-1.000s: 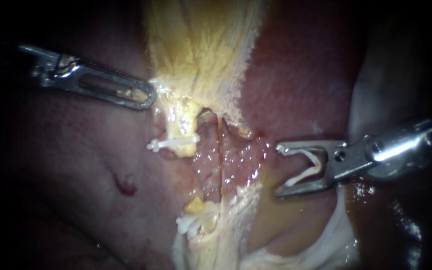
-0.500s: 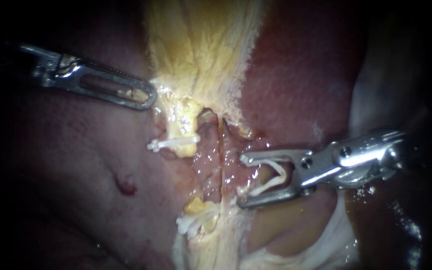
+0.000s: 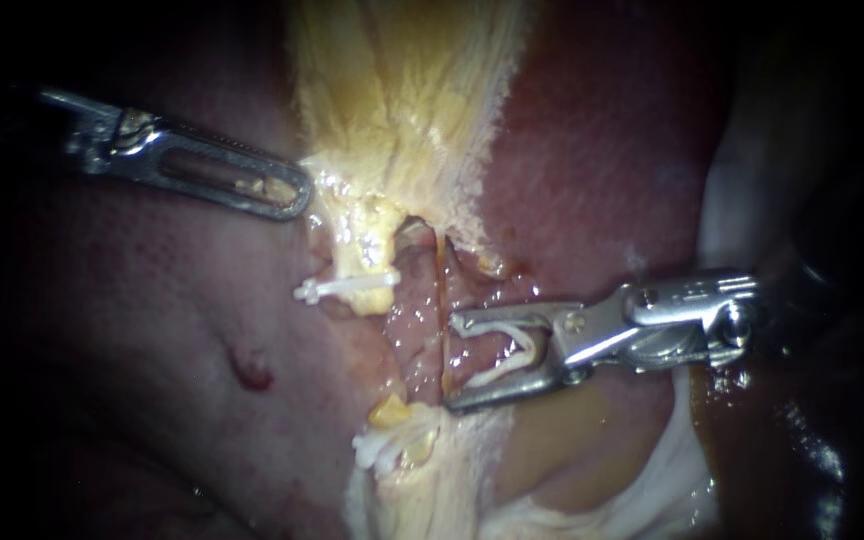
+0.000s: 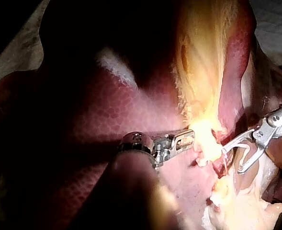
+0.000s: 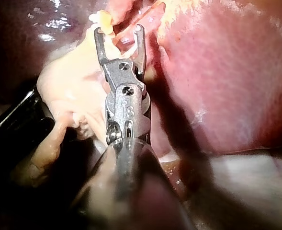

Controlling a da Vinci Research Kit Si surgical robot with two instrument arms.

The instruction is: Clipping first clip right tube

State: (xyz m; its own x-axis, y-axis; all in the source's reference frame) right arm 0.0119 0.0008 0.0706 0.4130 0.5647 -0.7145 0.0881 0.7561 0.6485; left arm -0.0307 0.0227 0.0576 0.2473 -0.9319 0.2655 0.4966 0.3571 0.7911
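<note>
Right tool (image 3: 452, 363) is holding an open clip (image 3: 530, 342) at the right tube (image 3: 442, 290).
The thin reddish tube is running up and down the endoscope view, below the yellow tissue (image 3: 402, 100). The tool is lying crosswise to it, its jaws spread wide with the white clip seated between them. The clip's mouth is facing the tube, and the jaw tips are just at it. Left tool (image 3: 297, 192), jaws pressed together, is resting its tip against the yellow tissue's edge. A second clip (image 3: 342, 288) is sitting across the left tube (image 3: 362, 255).
</note>
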